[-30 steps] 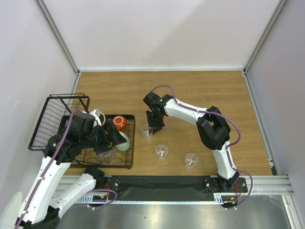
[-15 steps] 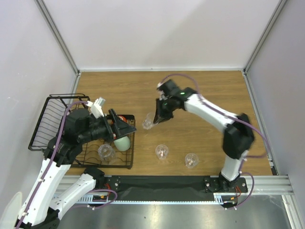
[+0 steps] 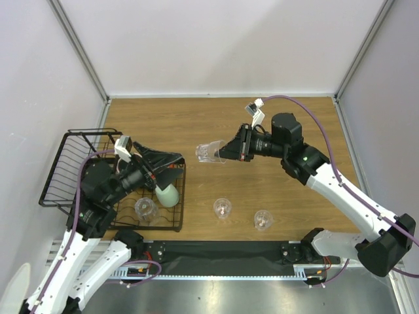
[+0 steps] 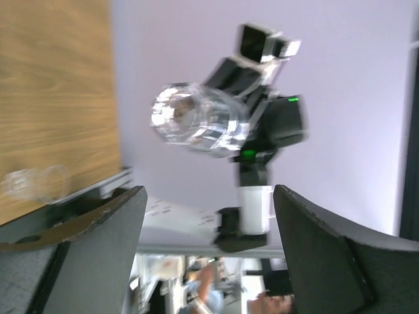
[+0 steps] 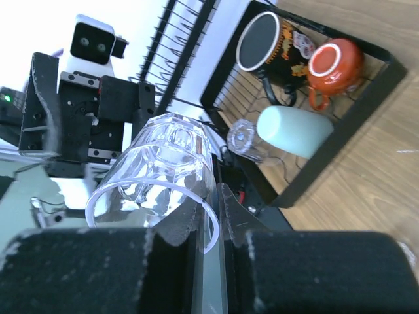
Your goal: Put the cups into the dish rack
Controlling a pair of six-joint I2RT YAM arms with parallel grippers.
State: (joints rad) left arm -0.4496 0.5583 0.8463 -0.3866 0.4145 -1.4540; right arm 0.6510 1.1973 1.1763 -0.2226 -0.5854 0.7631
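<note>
My right gripper [image 3: 229,152] is shut on the rim of a clear tumbler [image 3: 208,152], held on its side in the air right of the dish rack [image 3: 62,167]. In the right wrist view the fingers pinch the tumbler [image 5: 163,170] wall at the gripper [image 5: 209,209]. The rack [image 5: 340,150] holds a dark mug [image 5: 268,42], an orange-red cup [image 5: 334,62], a mint-green cup [image 5: 294,131] and a clear tumbler [image 5: 245,137]. My left gripper [image 3: 171,163] is open and empty above the rack, facing the held tumbler [image 4: 196,121]. Two clear tumblers [image 3: 222,208] [image 3: 263,219] stand on the table.
The wooden table [image 3: 304,116] is walled on the left, far and right sides. The rack's taller wire basket [image 3: 85,140] is at the far left. The right arm [image 3: 340,186] spans the right half of the table.
My right gripper has lifted a clear tumbler off the table and tipped it on its side. My left gripper has risen from the rack and turned toward the tumbler.
</note>
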